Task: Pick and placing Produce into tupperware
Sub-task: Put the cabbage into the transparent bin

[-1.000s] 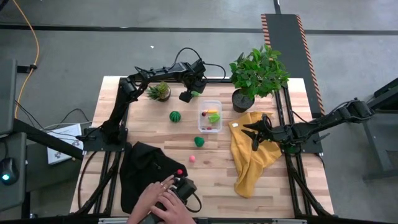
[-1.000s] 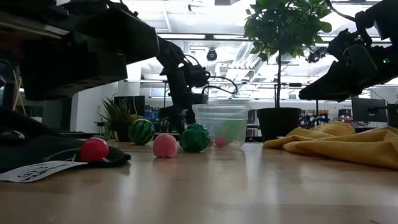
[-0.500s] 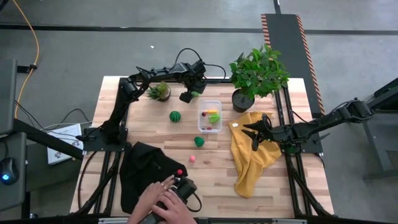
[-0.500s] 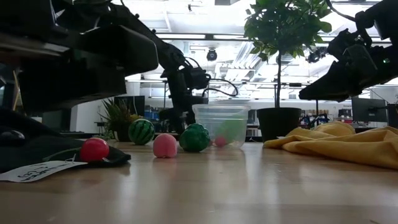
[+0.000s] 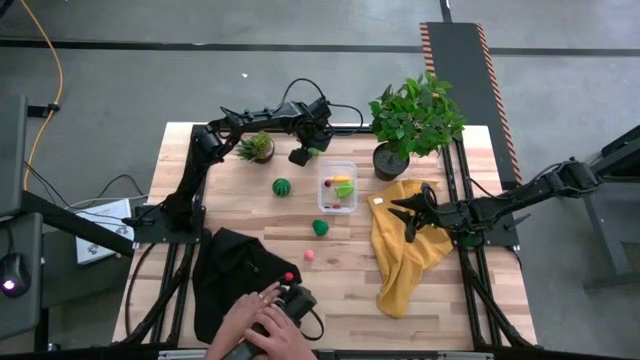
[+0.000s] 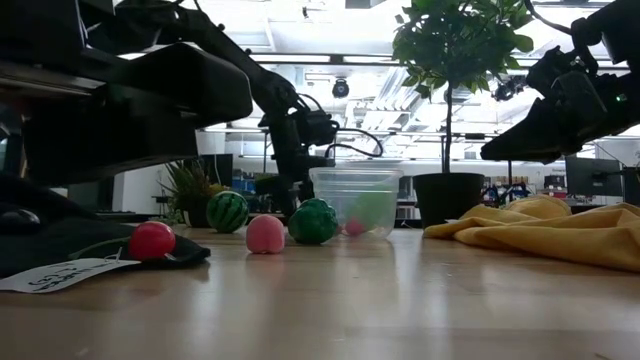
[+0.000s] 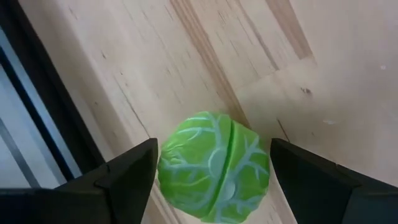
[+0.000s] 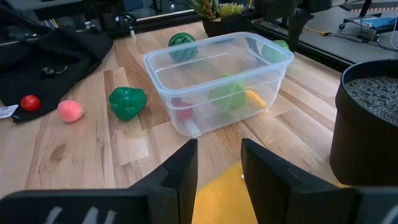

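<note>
Table (image 5: 440, 290): lower centre bare wood, open room there. Yellow cloth (image 5: 405, 250) covers right part, under right gripper (image 5: 409, 216), fingers narrow, empty. Tupperware (image 5: 338, 186) at upper centre. Left gripper (image 5: 303, 153) near top table edge, fingers wide around light-green cabbage (image 7: 214, 166), small gaps each side.

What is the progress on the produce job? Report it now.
Done: a few pieces, one yellow, lie in the tupperware. In hand: the left gripper brackets the cabbage, jaws open. Left: the melon, green pepper, pink piece and red ball. The right gripper waits over the yellow cloth.
</note>
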`<action>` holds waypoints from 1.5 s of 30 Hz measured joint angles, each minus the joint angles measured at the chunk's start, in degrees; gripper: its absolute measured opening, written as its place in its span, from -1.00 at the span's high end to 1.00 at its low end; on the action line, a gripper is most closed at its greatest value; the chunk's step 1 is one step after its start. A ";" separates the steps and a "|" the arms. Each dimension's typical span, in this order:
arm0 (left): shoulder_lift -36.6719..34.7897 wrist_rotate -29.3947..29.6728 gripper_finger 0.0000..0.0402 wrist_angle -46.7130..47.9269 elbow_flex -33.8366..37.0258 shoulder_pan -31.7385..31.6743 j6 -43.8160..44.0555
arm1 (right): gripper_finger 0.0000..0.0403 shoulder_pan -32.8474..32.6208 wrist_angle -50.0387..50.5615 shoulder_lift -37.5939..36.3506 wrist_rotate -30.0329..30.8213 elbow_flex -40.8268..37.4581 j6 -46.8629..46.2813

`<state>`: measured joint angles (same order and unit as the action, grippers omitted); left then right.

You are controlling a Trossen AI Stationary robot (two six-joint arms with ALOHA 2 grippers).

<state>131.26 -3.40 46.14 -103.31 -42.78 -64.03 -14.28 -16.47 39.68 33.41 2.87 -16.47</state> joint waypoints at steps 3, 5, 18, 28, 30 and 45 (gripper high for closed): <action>0.00 0.00 -0.36 -0.02 0.00 0.00 0.06 | 0.43 0.02 0.00 0.00 0.00 0.00 0.00; 0.00 0.11 -0.26 0.02 0.00 0.00 0.11 | 0.43 0.00 0.00 0.00 0.01 0.00 0.00; -0.02 2.99 -0.23 -0.02 0.00 0.00 0.10 | 0.43 0.00 0.00 0.00 0.00 0.00 0.00; -0.07 2.99 -0.13 -0.03 0.00 0.00 0.07 | 0.43 0.00 0.00 -0.02 0.02 0.00 0.00; -0.07 2.99 -0.16 -0.03 0.00 0.00 0.26 | 0.43 0.02 -0.02 0.00 0.02 0.00 0.00; -0.07 2.97 -0.17 -0.16 0.00 0.00 1.29 | 0.43 0.00 0.00 0.00 0.00 0.00 0.00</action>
<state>131.19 -0.43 45.98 -103.31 -42.78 -62.74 -14.28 -16.47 39.68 33.41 2.87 -16.47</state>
